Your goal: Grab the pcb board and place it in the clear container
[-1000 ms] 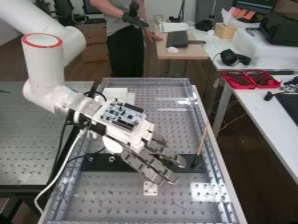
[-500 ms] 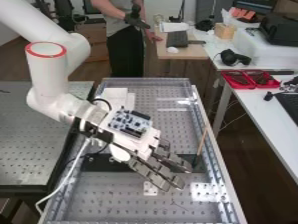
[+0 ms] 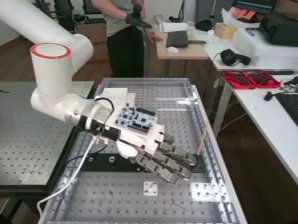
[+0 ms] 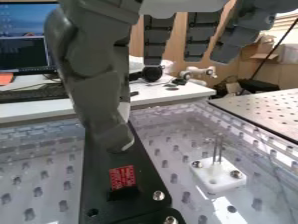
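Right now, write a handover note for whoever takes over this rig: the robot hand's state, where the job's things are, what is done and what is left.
Robot hand: open and holding nothing, over the black plate.
Things: the red board, which I take to be the pcb, sits at a small black block on that plate. A white block with upright metal pins is beside the plate. Which part is the clear container I cannot tell.
Done: the hand is near the board; no grasp yet.
Left: grasp the board, then place it in the clear container.
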Tool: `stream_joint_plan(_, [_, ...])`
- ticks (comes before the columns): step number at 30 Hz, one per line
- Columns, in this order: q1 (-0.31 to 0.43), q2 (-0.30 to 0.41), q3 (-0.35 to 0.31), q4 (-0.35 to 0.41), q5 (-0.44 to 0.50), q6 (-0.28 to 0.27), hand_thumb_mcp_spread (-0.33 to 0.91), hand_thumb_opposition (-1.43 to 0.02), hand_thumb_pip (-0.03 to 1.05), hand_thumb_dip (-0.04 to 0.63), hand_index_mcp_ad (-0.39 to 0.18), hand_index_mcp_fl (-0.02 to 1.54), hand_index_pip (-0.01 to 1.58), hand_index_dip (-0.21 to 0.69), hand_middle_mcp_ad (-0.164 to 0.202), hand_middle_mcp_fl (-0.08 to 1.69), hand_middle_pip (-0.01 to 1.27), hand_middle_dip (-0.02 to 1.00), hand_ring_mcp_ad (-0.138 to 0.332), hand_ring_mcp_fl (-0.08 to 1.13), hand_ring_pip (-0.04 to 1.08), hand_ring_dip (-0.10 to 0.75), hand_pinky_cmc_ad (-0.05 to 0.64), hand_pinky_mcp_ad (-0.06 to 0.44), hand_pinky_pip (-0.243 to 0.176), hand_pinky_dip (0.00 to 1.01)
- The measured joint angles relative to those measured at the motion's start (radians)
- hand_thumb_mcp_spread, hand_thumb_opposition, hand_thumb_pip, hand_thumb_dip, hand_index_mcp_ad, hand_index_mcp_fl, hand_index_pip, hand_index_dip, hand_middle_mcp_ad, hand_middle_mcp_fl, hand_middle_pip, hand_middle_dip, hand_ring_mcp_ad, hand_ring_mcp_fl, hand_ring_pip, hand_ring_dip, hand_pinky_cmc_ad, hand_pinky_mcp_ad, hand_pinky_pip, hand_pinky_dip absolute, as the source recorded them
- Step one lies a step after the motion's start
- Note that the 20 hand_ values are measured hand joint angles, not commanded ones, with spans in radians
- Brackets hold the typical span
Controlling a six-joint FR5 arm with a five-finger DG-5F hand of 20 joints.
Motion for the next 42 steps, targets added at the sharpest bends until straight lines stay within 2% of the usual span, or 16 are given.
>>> stream_joint_plan(2, [0.0, 0.0, -0.001, 0.008, -0.002, 0.002, 0.75, -0.83, 0.49, 0.281, -0.271, 0.3, 1.49, 0.463, -0.019, 0.01, 0.14, 0.16, 0.129, 0.0, 0.1, 0.014, 0.265, 0.15, -0.075, 0.2])
stream_joint_plan(13, [0.003, -0.011, 0.015, -0.009, -0.01, 0.014, 0.75, -0.83, 0.49, 0.281, -0.274, 0.34, 1.46, 0.456, -0.023, 0.04, 0.14, 0.16, 0.129, 0.0, 0.1, 0.021, 0.262, 0.147, -0.075, 0.2])
stream_joint_plan(14, [0.003, -0.014, 0.019, -0.017, -0.011, 0.015, 0.76, -0.84, 0.49, 0.281, -0.274, 0.34, 1.46, 0.456, -0.023, 0.05, 0.14, 0.16, 0.129, 0.0, 0.09, 0.024, 0.279, 0.15, -0.075, 0.2])
stream_joint_plan(17, [0.002, -0.021, 0.028, -0.033, -0.011, 0.017, 0.77, -0.84, 0.42, 0.281, -0.276, 0.36, 1.43, 0.456, -0.023, 0.05, 0.14, 0.16, 0.129, 0.0, 0.09, 0.021, 0.283, 0.15, -0.075, 0.2])
stream_joint_plan(19, [0.001, -0.025, 0.031, -0.039, -0.01, 0.02, 0.77, -0.84, 0.41, 0.281, -0.278, 0.31, 1.41, 0.454, -0.023, 0.05, 0.14, 0.16, 0.129, 0.0, 0.1, 0.024, 0.281, 0.15, -0.075, 0.2])
stream_joint_plan(32, [-0.002, -0.025, 0.028, -0.048, -0.006, 0.034, 0.72, -0.84, 0.41, 0.283, -0.278, 0.26, 1.36, 0.435, -0.023, 0.05, 0.14, 0.16, 0.131, 0.0, 0.1, 0.021, 0.284, 0.15, -0.075, 0.2])
stream_joint_plan(36, [-0.003, -0.026, 0.026, -0.047, -0.006, 0.038, 0.67, -0.84, 0.36, 0.279, -0.278, 0.21, 1.31, 0.408, -0.023, 0.04, 0.14, 0.16, 0.131, 0.0, 0.1, 0.021, 0.284, 0.15, -0.075, 0.2])
stream_joint_plan(42, [-0.003, -0.028, 0.024, -0.045, -0.005, 0.039, 0.66, -0.84, 0.36, 0.279, -0.255, 0.19, 1.28, 0.393, -0.019, 0.05, 0.14, 0.16, 0.131, 0.0, 0.09, 0.021, 0.281, 0.15, -0.075, 0.2])
